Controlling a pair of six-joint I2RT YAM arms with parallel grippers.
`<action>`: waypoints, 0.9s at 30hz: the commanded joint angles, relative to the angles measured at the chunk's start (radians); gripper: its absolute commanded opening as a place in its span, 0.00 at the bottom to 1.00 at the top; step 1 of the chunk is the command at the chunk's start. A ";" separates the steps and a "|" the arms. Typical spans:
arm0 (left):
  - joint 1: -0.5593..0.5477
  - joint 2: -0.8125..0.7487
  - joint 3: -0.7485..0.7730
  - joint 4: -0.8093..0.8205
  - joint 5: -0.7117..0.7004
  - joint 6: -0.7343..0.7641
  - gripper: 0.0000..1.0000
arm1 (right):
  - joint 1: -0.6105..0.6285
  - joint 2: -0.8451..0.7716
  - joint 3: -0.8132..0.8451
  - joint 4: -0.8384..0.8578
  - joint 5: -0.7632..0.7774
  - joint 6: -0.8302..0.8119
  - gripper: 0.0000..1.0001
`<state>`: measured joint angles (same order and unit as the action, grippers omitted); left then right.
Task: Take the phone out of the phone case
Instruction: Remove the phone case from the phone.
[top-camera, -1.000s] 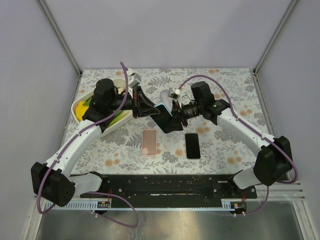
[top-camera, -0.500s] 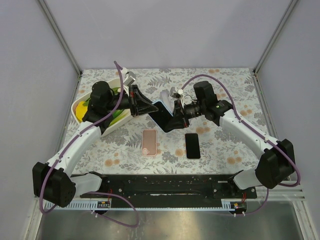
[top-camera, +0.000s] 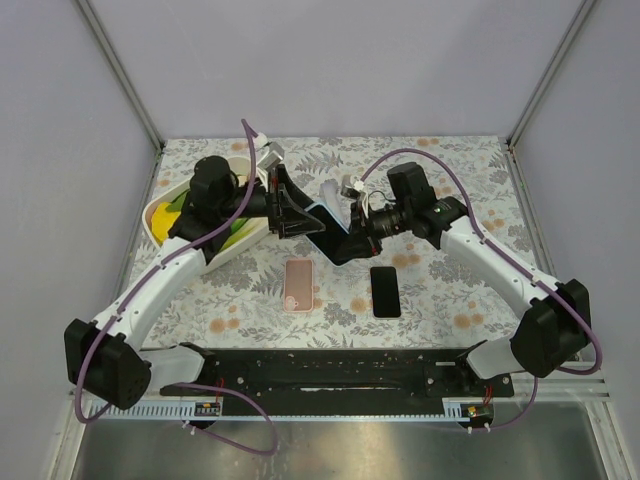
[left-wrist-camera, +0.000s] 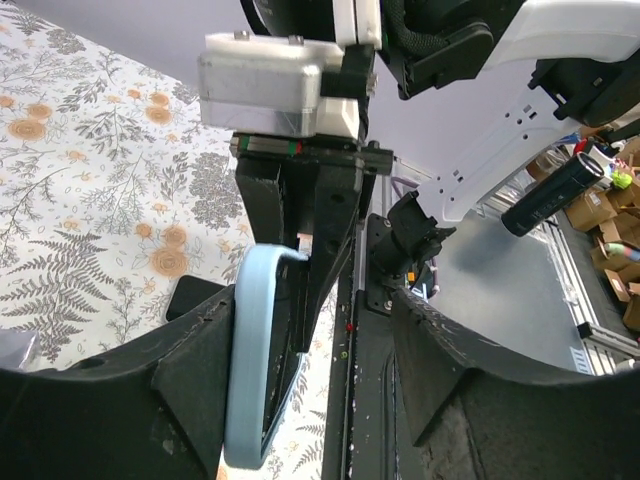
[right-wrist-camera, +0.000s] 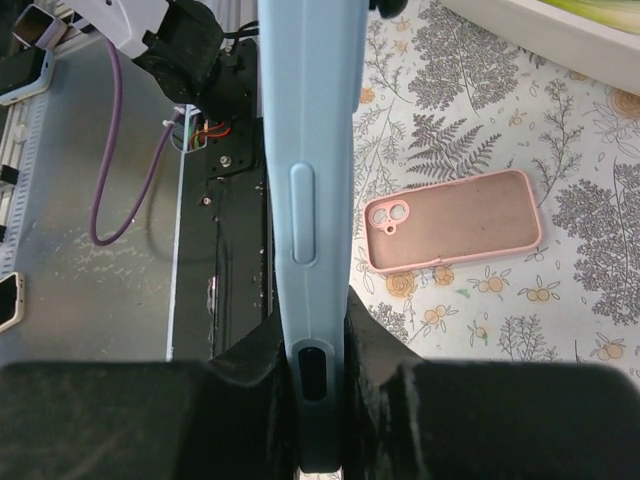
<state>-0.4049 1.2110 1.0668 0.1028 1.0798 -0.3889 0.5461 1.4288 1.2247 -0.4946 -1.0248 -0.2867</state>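
Note:
A light blue phone case (right-wrist-camera: 305, 200) is held on edge above the table, with my right gripper (right-wrist-camera: 310, 400) shut on its lower end. The dark phone (left-wrist-camera: 284, 345) still sits inside it. In the top view the case (top-camera: 322, 220) hangs between both grippers, the right gripper (top-camera: 345, 228) on its right. My left gripper (left-wrist-camera: 320, 400) is open around the case's other end. The case (left-wrist-camera: 250, 360) lies against the left finger, and a wide gap separates it from the right finger (left-wrist-camera: 450, 370). From above, the left gripper (top-camera: 298, 215) reaches in from the left.
A pink phone case (top-camera: 299, 284) lies on the floral table, camera cut-out up, also visible in the right wrist view (right-wrist-camera: 455, 220). A bare black phone (top-camera: 385, 291) lies to its right. A white dish (top-camera: 165, 215) with yellow-green items stands at the left.
My left gripper has opened; it was shut on the case's end before. It drew left, then came back. The right gripper tightened on the case and keeps holding it.

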 joint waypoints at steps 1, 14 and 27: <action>-0.014 0.042 0.080 0.005 -0.029 -0.030 0.63 | 0.014 -0.034 0.056 -0.002 0.026 -0.054 0.00; -0.037 0.133 0.117 -0.011 -0.067 -0.198 0.00 | 0.038 -0.068 0.038 -0.013 0.129 -0.111 0.00; -0.052 0.142 0.156 -0.345 -0.366 -0.223 0.00 | 0.113 -0.108 0.013 0.021 0.391 -0.147 0.00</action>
<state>-0.4465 1.3296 1.1847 -0.0475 1.0046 -0.5278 0.6144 1.3743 1.2190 -0.5900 -0.8001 -0.3946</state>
